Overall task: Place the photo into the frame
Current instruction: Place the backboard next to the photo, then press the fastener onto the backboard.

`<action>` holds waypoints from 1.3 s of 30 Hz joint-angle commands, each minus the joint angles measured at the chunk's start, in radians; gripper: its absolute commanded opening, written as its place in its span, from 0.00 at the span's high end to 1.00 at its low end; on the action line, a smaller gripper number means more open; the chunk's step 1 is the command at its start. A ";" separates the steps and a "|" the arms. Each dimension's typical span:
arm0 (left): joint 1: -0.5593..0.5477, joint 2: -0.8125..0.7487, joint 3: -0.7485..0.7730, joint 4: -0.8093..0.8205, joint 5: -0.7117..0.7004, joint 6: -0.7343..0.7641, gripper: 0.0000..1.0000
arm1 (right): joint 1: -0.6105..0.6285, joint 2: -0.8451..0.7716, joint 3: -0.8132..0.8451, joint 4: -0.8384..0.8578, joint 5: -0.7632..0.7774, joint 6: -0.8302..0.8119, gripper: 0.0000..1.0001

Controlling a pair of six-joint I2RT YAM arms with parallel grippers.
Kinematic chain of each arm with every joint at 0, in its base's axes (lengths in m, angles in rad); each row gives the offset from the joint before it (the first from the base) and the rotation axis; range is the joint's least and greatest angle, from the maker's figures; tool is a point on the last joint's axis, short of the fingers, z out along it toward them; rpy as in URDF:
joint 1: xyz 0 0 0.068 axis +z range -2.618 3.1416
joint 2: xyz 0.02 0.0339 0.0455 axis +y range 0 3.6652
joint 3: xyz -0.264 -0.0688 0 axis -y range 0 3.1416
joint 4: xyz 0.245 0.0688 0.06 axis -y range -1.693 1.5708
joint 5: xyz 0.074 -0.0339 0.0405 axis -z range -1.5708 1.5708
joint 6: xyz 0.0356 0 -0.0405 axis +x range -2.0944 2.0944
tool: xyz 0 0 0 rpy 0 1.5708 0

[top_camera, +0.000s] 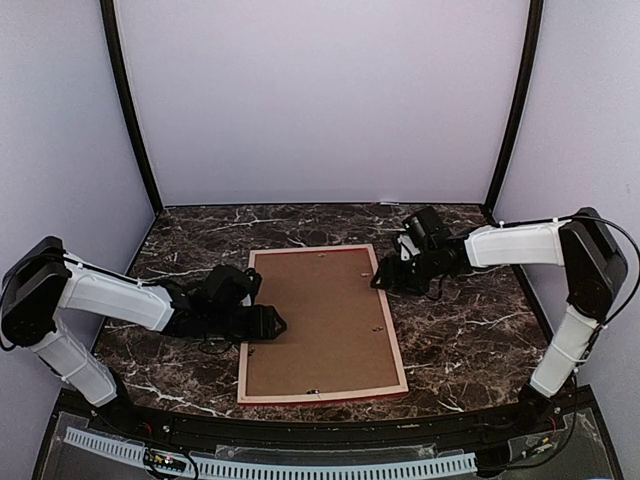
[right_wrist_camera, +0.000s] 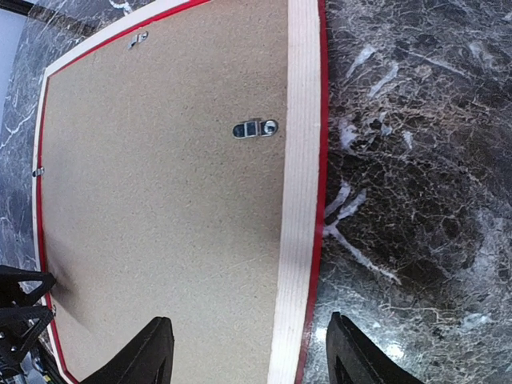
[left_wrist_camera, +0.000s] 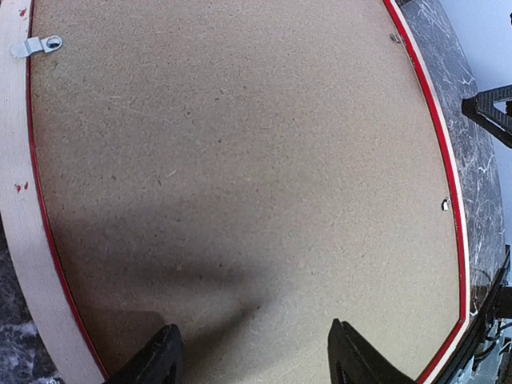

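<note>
Dark marble-patterned table [top_camera: 470, 330] under everything. At its middle, laid back-up, the frame [top_camera: 320, 397]: pale wood rim, thin red line at the edges, front turned down, likely so the opening can be loaded and closed from behind. Inside the rim, filling it, the brown backing board [top_camera: 320, 320]. No sight of the photo in any view; under the board or elsewhere, cannot tell. Flanked on opposite sides, probably for steadying or for reaching the fasteners: left gripper [left_wrist_camera: 256, 336] low over the board by the left rim, fingers apart, holding nothing; right gripper [right_wrist_camera: 248, 320] at the far right edge, fingers spread astride the rim, likewise empty. Smallest, a metal turn clip [right_wrist_camera: 256, 128] flat on the board just beside the right rim, and a second clip [left_wrist_camera: 36, 46] reaching in from the left rim.
</note>
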 commanded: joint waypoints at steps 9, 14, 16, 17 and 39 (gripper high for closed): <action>-0.002 -0.095 0.052 -0.215 -0.036 0.050 0.32 | -0.001 0.007 0.000 0.032 0.027 -0.068 0.35; 0.029 -0.117 0.156 -0.326 -0.092 0.144 0.29 | -0.002 0.035 -0.001 0.049 0.030 -0.082 0.35; 0.062 -0.116 0.186 -0.358 -0.090 0.186 0.29 | -0.001 0.047 -0.001 0.052 0.041 -0.088 0.35; 0.076 -0.115 0.194 -0.372 -0.081 0.218 0.29 | -0.001 0.052 -0.001 0.050 0.045 -0.091 0.36; 0.239 0.236 0.520 -0.408 -0.088 0.549 0.28 | 0.000 0.109 -0.010 0.091 -0.002 -0.100 0.38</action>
